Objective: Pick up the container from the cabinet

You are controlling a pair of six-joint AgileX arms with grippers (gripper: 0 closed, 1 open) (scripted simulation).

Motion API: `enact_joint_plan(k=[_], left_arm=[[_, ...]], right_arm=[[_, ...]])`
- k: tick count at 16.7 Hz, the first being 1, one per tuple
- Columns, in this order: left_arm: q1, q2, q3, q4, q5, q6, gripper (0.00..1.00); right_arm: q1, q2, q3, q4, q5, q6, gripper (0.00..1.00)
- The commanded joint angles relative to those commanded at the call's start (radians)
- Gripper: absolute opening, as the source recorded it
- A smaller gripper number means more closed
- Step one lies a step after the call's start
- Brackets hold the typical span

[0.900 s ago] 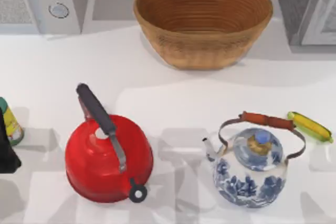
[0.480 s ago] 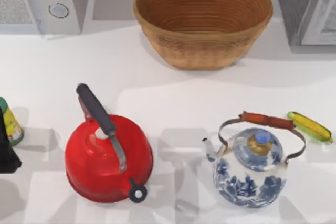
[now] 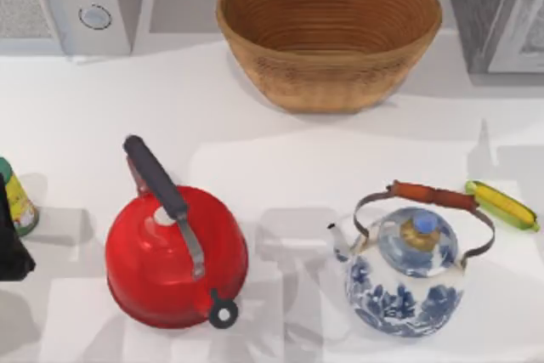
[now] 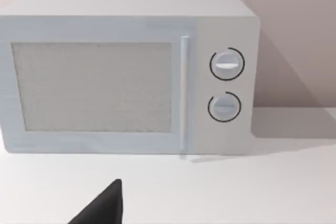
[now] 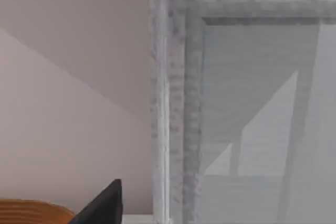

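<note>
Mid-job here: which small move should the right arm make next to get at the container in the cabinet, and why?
Probably ease the right arm on toward the cabinet, centring on its front. The right wrist view faces the cabinet's frame and pale front panel, with the basket low at the edge, and I see no container yet. The left arm sits at the table's left edge, facing the microwave.

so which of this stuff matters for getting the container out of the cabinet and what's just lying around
For the job:
cabinet, at the table's back right

Just lying about:
basket
red kettle
blue and white kettle
microwave
corn cob
can
</note>
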Motion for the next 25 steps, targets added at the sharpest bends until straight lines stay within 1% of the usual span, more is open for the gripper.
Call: enact_joint_plan(k=[7,12,15,19,22,25], left_arm=[[0.000,0.000,0.000,0.000,0.000,0.000,1.00],[0.000,0.000,0.000,0.000,0.000,0.000,1.00],[0.000,0.000,0.000,0.000,0.000,0.000,1.00],[0.000,0.000,0.000,0.000,0.000,0.000,1.00],[0.000,0.000,0.000,0.000,0.000,0.000,1.00],[0.000,0.000,0.000,0.000,0.000,0.000,1.00]], right_arm=[[0.053,0.440,0.573,-0.140,0.073,-0.002,1.00],[0.085,0.650,0.850,-0.206,0.101,0.005,1.00],[0.095,0.705,0.920,-0.223,0.107,0.002,1.00],[0.095,0.708,0.926,-0.224,0.108,0.003,1.00],[0.093,0.702,0.906,-0.211,0.107,0.002,1.00],[0.097,0.683,0.837,-0.157,0.112,0.001,1.00]])
